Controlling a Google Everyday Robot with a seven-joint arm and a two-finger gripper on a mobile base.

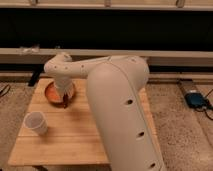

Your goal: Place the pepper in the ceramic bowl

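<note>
The big white arm (120, 110) hides the right half of the counter (60, 140), and the picture's lower edge cuts off the arm's base. The gripper (64, 97) hangs over the ceramic bowl (52, 92), covering its right part. The pepper (65, 103) shows only as a small dark sliver below the gripper, too small to make out.
</note>
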